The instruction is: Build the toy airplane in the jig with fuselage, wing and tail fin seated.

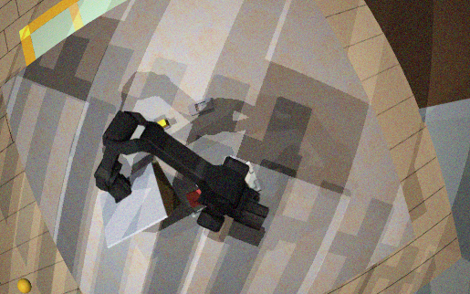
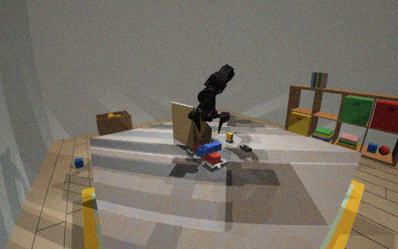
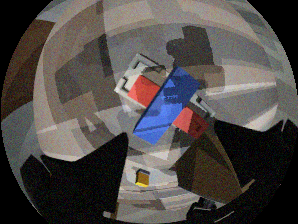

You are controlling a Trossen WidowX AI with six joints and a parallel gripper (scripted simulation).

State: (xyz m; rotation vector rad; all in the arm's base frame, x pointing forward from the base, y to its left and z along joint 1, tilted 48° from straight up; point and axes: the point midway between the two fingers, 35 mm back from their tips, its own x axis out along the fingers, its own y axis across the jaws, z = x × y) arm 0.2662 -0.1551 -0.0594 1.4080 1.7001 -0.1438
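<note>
Straddling fuselage (image 1: 193, 198) (image 2: 212, 158) (image 3: 143, 91) | blue wing (image 2: 209, 148) (image 3: 167, 106) across it | gripper (image 1: 266, 218) (image 2: 209, 129) (image 3: 173, 131) open (nothing held)

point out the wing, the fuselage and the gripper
wing (image 2: 209, 148) (image 3: 167, 106): exterior and wrist views, on its blue top
fuselage (image 2: 212, 157) (image 3: 143, 90): exterior and wrist views, on one red end
gripper (image 2: 209, 131): exterior view, midway between its fingertips
</note>
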